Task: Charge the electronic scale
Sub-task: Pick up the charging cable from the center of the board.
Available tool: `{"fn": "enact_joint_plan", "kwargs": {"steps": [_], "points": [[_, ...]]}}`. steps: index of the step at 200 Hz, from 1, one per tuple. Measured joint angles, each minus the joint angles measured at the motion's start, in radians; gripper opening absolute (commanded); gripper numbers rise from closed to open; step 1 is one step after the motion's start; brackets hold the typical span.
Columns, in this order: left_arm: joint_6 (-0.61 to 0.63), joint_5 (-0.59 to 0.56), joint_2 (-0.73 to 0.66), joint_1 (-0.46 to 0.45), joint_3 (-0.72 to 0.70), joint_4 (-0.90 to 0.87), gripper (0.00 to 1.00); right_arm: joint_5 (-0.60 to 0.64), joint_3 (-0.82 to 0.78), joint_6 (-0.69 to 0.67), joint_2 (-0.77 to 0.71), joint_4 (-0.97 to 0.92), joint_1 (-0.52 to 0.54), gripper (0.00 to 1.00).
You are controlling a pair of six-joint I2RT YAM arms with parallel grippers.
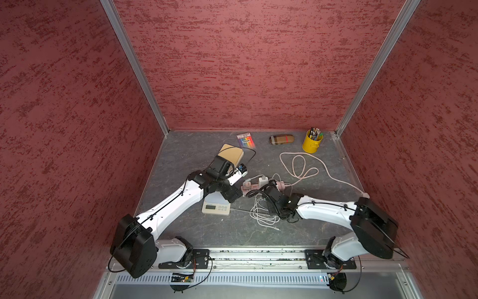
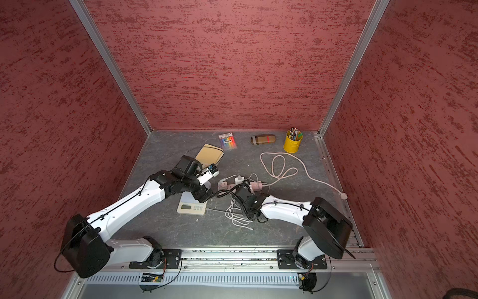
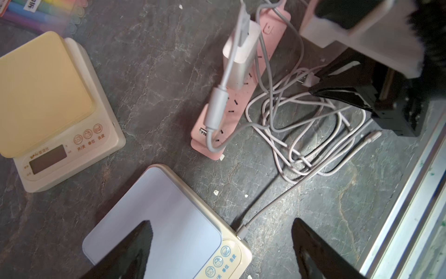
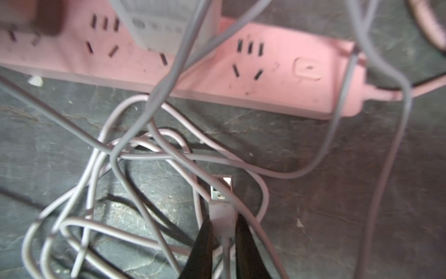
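Note:
The white electronic scale [image 1: 216, 207] [image 3: 169, 217] lies near the table's front, and a white cable's small connector [image 3: 243, 229] sits at its side port. My left gripper [image 3: 222, 223] [image 1: 234, 198] hovers open over the scale's right edge with nothing between its fingers. That cable runs through a tangle [image 1: 263, 214] toward the pink power strip [image 1: 256, 184] [image 4: 265, 72]. My right gripper [image 4: 223, 232] [image 1: 269, 186] is shut on the cable's USB plug [image 4: 222, 207], just in front of the strip. A white charger block [image 3: 239, 60] is plugged into the strip.
A second scale with a yellow top [image 3: 48, 96] [image 1: 230, 154] sits behind the left arm. A marker pack [image 1: 246, 139], a glasses case [image 1: 281, 139] and a yellow pen cup [image 1: 312, 141] line the back. The strip's pink cord [image 1: 302, 165] loops off to the right wall.

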Motion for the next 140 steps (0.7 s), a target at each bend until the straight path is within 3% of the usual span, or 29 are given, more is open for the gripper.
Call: {"fn": "enact_joint_plan", "kwargs": {"steps": [33,68,96,140], "points": [[-0.113,0.141,-0.051,0.089,0.021,0.04,0.85,0.05,-0.034,-0.077,-0.243,0.036,0.0,0.0],[-0.215,0.302,-0.131,0.123,0.021,0.13,0.78,-0.003,-0.052,-0.241,-0.396,0.155,0.0,0.01],[-0.288,0.428,-0.142,0.114,0.022,0.209,0.72,-0.101,-0.05,-0.369,-0.43,0.25,0.0,0.01],[-0.354,0.495,-0.111,0.085,0.036,0.253,0.66,-0.203,0.074,-0.465,-0.333,0.216,-0.005,0.0]]}}
